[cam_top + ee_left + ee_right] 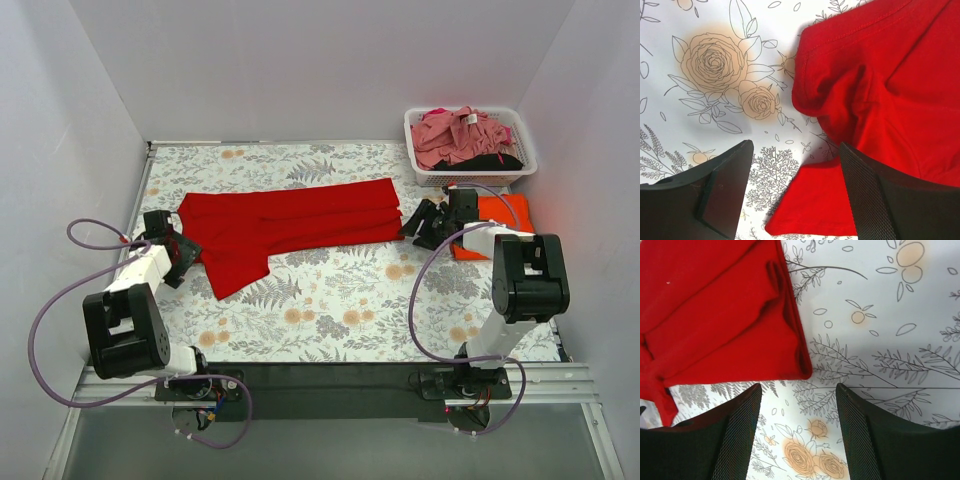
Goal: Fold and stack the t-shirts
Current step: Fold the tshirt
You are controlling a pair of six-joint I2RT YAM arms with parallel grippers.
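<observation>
A bright red t-shirt (290, 224) lies folded lengthwise into a long strip across the floral cloth, one sleeve sticking out toward the front left. My left gripper (178, 250) is open at its left end, with a red sleeve corner (825, 200) between the fingers. My right gripper (420, 224) is open and empty just off the strip's right end (790, 360). A folded orange t-shirt (500, 215) lies under the right arm. Dusty pink (455, 135) and black (497, 160) t-shirts sit in the basket.
The white lattice basket (420, 160) stands at the back right corner. White walls close in the table on three sides. The floral table cloth (340, 310) shows bare in front of the red shirt.
</observation>
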